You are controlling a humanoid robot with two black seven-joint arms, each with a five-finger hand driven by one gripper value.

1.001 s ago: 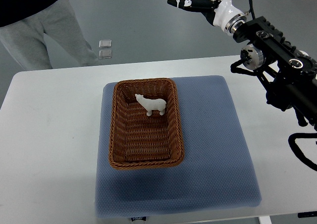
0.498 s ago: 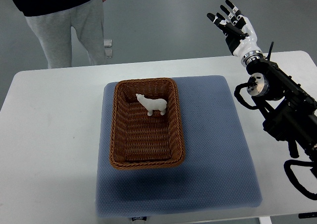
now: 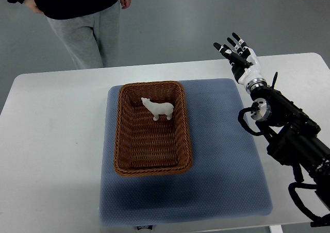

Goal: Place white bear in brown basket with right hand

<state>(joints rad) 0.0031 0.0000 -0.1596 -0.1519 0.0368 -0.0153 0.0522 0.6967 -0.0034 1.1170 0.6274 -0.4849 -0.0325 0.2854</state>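
The white bear (image 3: 158, 108) stands upright inside the brown wicker basket (image 3: 152, 164), in its far half. The basket rests on a blue-grey mat (image 3: 227, 155) on the white table. My right hand (image 3: 234, 52) hovers over the table's far right part, just past the mat's far right corner, well to the right of the basket. Its fingers are spread and hold nothing. The right arm (image 3: 289, 135) runs in from the right edge. My left arm does not show.
A person in grey trousers (image 3: 87, 34) stands behind the table's far edge at the upper left. The white table (image 3: 51, 140) extends bare to the left of the mat.
My right hand has come down and back toward the table, from high beyond the far edge to just over the far right of the table. The person stepped to the right.
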